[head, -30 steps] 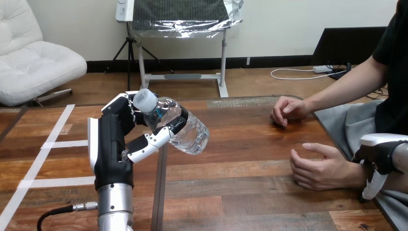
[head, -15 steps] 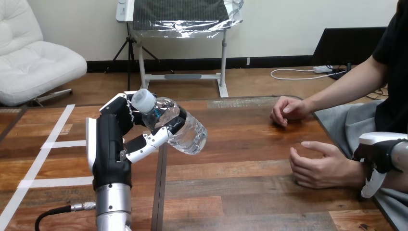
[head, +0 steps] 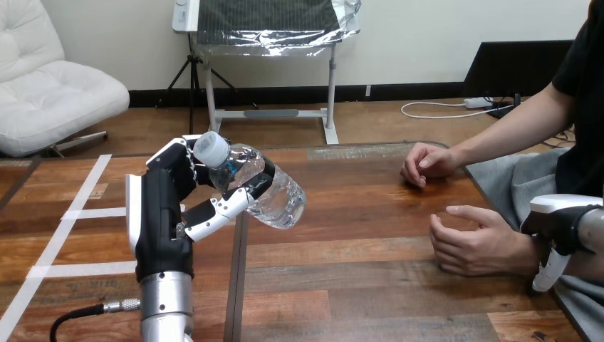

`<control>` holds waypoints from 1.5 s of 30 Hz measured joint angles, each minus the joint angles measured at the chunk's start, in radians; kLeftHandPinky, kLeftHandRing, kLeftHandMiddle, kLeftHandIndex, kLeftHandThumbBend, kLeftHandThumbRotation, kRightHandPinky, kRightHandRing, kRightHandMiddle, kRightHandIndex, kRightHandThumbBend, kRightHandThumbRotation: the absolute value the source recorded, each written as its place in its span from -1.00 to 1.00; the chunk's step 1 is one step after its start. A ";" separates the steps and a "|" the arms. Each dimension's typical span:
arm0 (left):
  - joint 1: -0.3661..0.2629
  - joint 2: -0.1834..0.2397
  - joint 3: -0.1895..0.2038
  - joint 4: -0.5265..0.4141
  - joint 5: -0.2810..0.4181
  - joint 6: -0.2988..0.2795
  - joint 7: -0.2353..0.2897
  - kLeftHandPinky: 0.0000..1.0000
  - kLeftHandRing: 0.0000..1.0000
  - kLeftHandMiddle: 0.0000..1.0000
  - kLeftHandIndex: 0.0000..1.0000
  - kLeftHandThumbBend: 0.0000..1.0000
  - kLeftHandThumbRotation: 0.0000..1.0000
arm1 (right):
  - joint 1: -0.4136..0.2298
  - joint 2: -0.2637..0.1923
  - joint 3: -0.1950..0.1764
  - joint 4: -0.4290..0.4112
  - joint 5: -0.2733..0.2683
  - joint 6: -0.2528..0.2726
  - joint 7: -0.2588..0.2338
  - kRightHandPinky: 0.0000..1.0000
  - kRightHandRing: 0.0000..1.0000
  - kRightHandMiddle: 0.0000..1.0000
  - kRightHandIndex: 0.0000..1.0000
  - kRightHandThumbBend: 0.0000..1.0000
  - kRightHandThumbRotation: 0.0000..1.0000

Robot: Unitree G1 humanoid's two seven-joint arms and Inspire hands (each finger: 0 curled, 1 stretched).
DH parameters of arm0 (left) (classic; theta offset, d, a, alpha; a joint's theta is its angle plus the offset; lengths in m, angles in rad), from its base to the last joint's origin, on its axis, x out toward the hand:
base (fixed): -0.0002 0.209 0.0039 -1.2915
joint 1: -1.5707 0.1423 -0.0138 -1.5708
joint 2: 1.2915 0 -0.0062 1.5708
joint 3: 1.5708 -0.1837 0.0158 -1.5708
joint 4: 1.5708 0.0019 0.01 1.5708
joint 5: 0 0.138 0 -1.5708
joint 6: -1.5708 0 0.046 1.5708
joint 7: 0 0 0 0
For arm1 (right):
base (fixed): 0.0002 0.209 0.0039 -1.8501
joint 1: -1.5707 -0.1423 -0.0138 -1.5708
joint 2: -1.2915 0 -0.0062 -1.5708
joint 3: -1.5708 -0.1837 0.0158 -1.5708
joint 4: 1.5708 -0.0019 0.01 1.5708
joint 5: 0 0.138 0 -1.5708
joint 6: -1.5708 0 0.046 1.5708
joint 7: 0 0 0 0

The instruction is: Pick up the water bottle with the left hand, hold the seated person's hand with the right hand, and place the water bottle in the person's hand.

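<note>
Head view: the robot's left hand point(head: 160, 221) is clamped round the clear plastic water bottle with a white cap point(head: 263, 189), which tilts above the table's left half, so the pick-up looks done. The right hand point(head: 563, 229) sits against the wrist of the person's nearer hand point(head: 474, 248); whether it grips, I cannot tell. The handover is left to do, with the bottle well apart from that hand. The dark wooden plank table point(head: 356, 285) bears white tape strips point(head: 78, 213) at its left.

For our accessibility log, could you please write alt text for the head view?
The robot's left hand holds a clear water bottle, tilted, cap up-left, above the wooden table. At the right, its right hand sits at the wrist of the person's nearer hand, which lies half open by the table's edge.
</note>
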 measured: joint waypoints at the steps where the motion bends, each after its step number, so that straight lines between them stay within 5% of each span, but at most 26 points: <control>1: 0.000 0.000 0.000 0.000 0.000 0.000 0.000 -0.14 -0.17 -0.12 -0.01 0.25 -1.00 | 0.000 0.000 0.000 0.001 0.000 0.000 -0.002 0.07 0.30 0.45 0.40 0.24 -1.00; 5: 0.000 0.002 0.002 0.000 0.000 0.000 0.000 -0.14 -0.17 -0.12 -0.01 0.25 -1.00 | 0.000 0.001 0.003 0.002 -0.001 0.000 -0.007 0.10 0.33 0.50 0.49 0.23 -1.00; 17: 0.000 0.002 0.005 0.000 0.001 0.000 0.001 -0.14 -0.17 -0.12 -0.01 0.25 -1.00 | 0.000 0.004 0.010 0.019 -0.002 -0.011 -0.041 0.25 0.44 0.57 0.26 0.29 -1.00; 28: 0.000 0.002 0.007 0.000 0.001 0.000 0.001 -0.15 -0.17 -0.12 -0.01 0.24 -1.00 | 0.025 0.008 0.005 0.017 0.026 -0.013 -0.110 -0.12 0.13 0.31 0.13 0.27 -1.00; 45: 0.000 0.002 0.012 0.000 0.001 -0.001 0.000 -0.15 -0.17 -0.11 0.00 0.25 -1.00 | 0.064 0.008 -0.041 -0.005 0.096 0.020 -0.155 -0.31 -0.07 0.15 0.26 0.29 -1.00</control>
